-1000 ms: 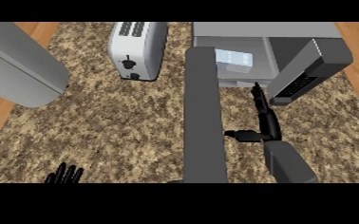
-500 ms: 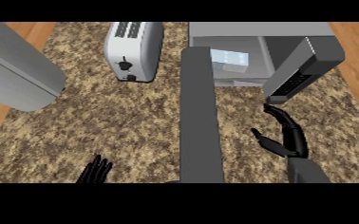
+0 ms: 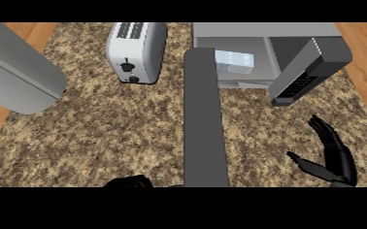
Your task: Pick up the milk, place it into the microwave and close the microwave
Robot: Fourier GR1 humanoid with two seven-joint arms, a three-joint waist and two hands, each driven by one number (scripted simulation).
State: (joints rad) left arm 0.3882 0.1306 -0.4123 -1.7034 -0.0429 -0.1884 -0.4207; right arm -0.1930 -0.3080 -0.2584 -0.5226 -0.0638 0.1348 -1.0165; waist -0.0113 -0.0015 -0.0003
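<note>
Milk (image 3: 235, 62) is in neither hand, and the nearest things show it. At the view's lower edge the left hand (image 3: 130, 181) appears only as a dark lump just left of the near end of the door (image 3: 206, 126); whether it is open or closed I cannot tell. Half a second ago it was further left, so it has slid in toward the door. At the lower right, the right hand (image 3: 331, 156) has its fingers together and gently curved, thumb apart from them, holding nothing. A second ago it was up at the mouth of the microwave (image 3: 265, 30); now it has drawn back, well clear of the opening.

Between the two hands the door stands wide open, a long grey slab seen edge-on, running from the lower edge up the speckled counter (image 3: 108, 126) to the microwave's left corner. Further off, to the left, a toaster (image 3: 136, 52) stands on the counter. At the far right sits the microwave, its dark keypad panel (image 3: 307, 76) beside the opening, and the milk rests inside the cavity, a pale carton near the left of the chamber.

By my reading the placing is done and only the closing is left. The left hand looks best placed to swing the door across.
</note>
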